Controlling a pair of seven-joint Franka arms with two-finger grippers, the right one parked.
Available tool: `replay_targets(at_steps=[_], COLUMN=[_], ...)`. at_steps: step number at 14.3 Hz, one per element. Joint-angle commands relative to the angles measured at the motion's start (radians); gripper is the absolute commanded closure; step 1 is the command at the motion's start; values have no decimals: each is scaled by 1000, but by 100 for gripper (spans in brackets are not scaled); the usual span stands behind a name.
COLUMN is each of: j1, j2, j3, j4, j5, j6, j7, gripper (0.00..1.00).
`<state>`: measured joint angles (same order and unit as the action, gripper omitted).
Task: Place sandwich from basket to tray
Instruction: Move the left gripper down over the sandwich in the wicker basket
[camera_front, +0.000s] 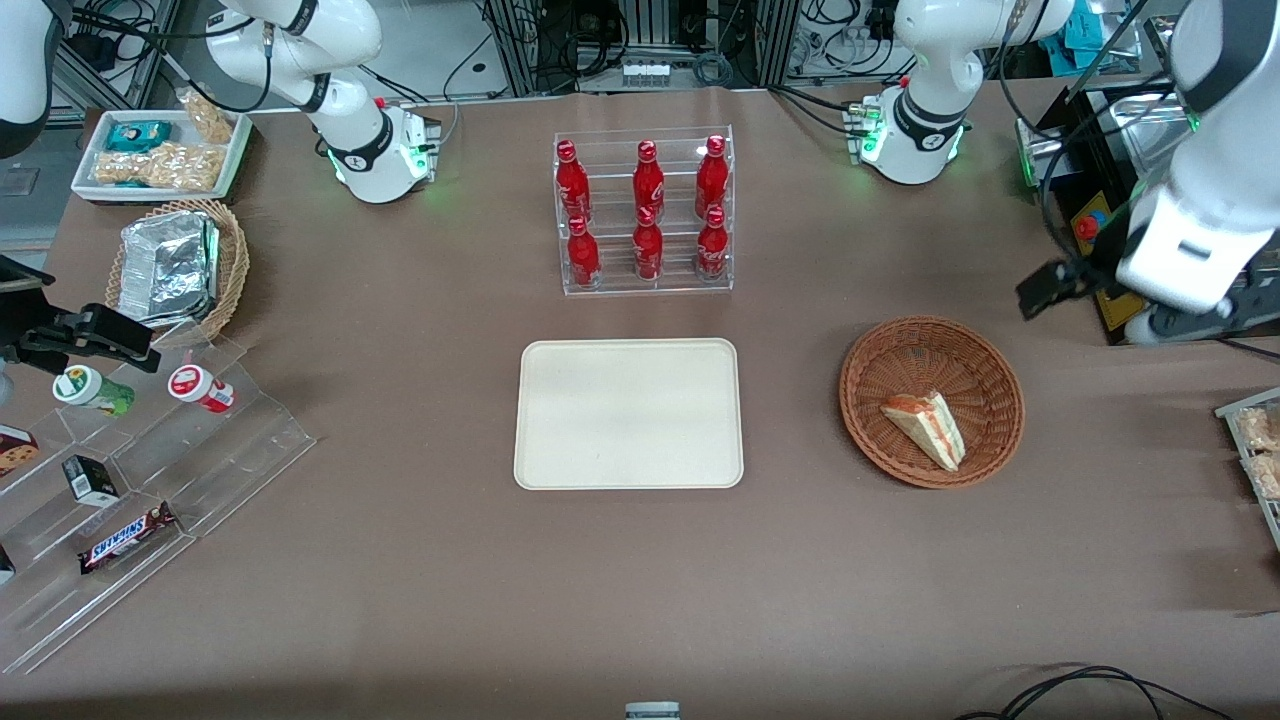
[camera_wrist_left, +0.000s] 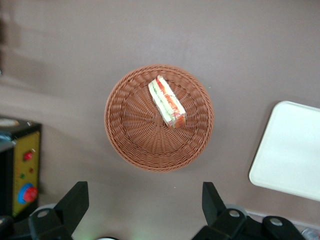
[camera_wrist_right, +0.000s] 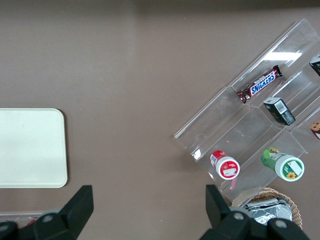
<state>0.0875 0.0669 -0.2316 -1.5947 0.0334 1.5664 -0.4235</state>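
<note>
1. Sandwich (camera_front: 925, 428) lies in the basket (camera_front: 880, 420), centre right of the front frame, wedge tip toward the camera, off-centre away from the working arm's end.
2. Tray (camera_front: 629, 413) sits flat on the brown counter (camera_front: 420, 560) at frame centre, well apart from the basket.
3. Gripper (camera_wrist_left: 145, 210) hangs high above the counter, touching nothing; jaws spread wide, nothing held.
4. Bottle rack (camera_front: 645, 212) stands at upper centre.

left arm: raised at working end | hand (camera_wrist_left: 142, 202): fingers spread, empty | wrist: seemingly pointing down
</note>
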Motion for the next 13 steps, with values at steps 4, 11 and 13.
replay_targets(at_steps=[4,11,13], j1=[-9,-49,-43], j2=[77,139,149], j3=[-2,-2,3], j4=[-234,-516,-522], j5=[5,16,17], j6=[290,791,790], j7=[-136,-558,-558], gripper=[0,0,0])
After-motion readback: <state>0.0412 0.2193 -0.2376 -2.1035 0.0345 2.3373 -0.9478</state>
